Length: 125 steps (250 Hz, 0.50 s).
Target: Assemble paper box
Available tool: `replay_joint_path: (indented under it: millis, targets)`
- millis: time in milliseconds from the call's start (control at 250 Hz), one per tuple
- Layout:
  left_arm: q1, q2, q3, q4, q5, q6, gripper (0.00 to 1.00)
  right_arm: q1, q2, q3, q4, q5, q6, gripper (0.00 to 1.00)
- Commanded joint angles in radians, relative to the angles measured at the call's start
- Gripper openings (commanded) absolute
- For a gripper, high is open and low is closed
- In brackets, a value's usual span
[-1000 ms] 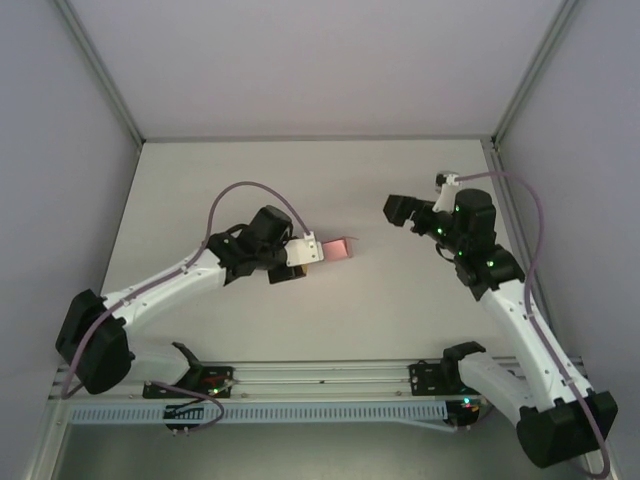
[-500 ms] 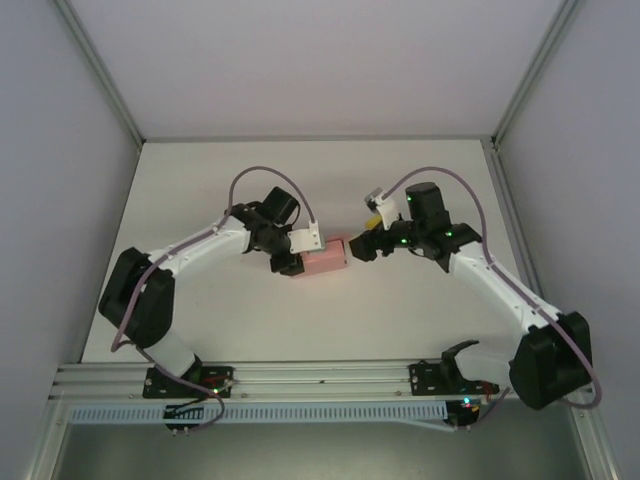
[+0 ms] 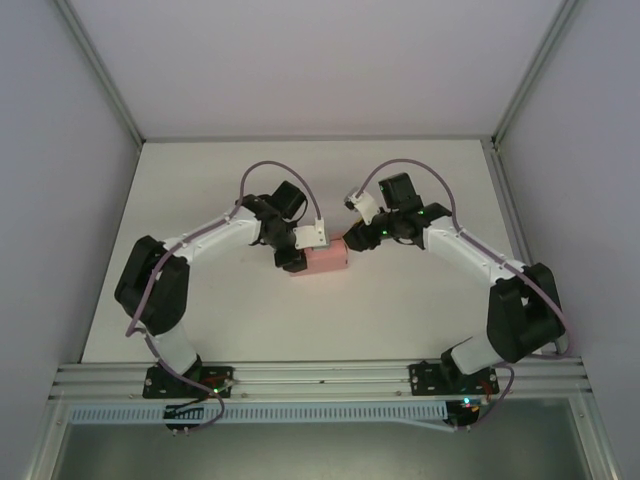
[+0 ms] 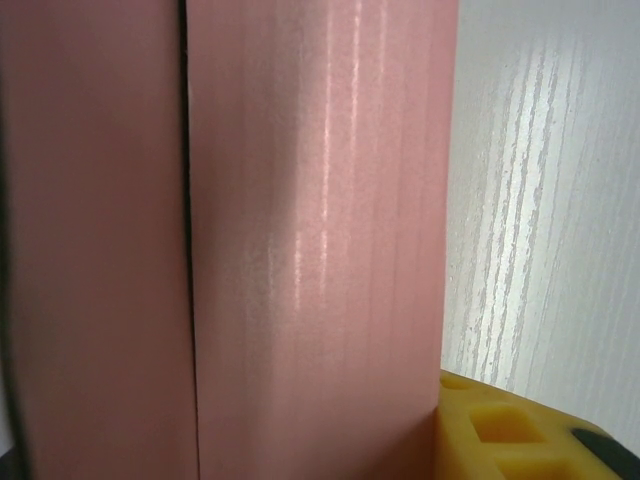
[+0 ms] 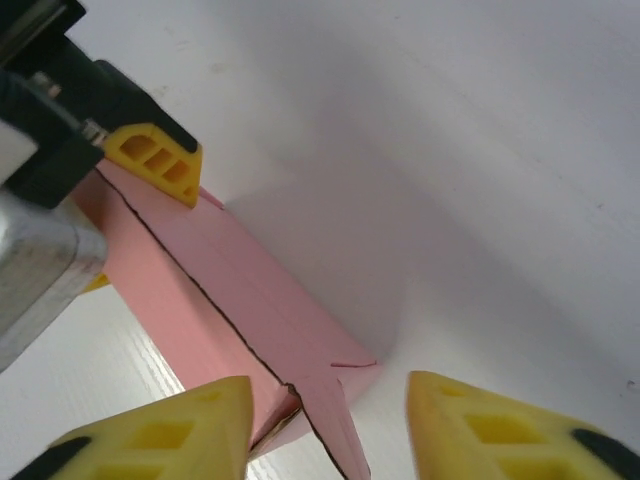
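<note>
The paper box (image 3: pixel 326 259) is a small pink folded box lying in the middle of the table. My left gripper (image 3: pixel 298 252) is shut on its left end. In the left wrist view the pink box (image 4: pixel 300 250) is close up, with one yellow pad (image 4: pixel 500 430) against its right side. In the right wrist view that gripper's yellow pad (image 5: pixel 155 160) presses the far end of the box (image 5: pixel 210 270). My right gripper (image 5: pixel 330 388) is open around the near end, where a loose flap (image 5: pixel 335 420) sticks out. Its left finger (image 5: pixel 160 435) is beside the box wall and its right finger (image 5: pixel 510 425) stands apart.
The white table (image 3: pixel 420 310) lies between grey side walls, with a metal frame post (image 3: pixel 100 70) at each back corner. Both arms reach inward and meet at the box. A rail (image 3: pixel 320 380) runs along the near edge.
The right arm swung in from the right side to the box's right end and its jaws narrowed. The left arm lowered the box and turned it.
</note>
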Motion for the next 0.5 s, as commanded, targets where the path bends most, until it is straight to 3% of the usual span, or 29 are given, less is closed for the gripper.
replay_joint_path:
  millis: [0, 184, 363, 495]
  targets:
    - [0.004, 0.029, 0.033, -0.032, 0.001, 0.012, 0.42, 0.010, 0.013, 0.023, -0.016, 0.022, -0.016, 0.29]
    - [-0.004, 0.036, 0.051, -0.030, -0.001, 0.011, 0.42, 0.021, 0.038, 0.023, -0.029, 0.035, -0.012, 0.28]
    - [-0.006, 0.038, 0.055, -0.028, -0.012, 0.003, 0.42, 0.027, 0.041, 0.028, -0.016, 0.054, 0.034, 0.08]
    - [-0.015, 0.047, 0.064, -0.025, -0.031, -0.013, 0.42, 0.036, 0.022, 0.032, -0.016, 0.030, 0.139, 0.04]
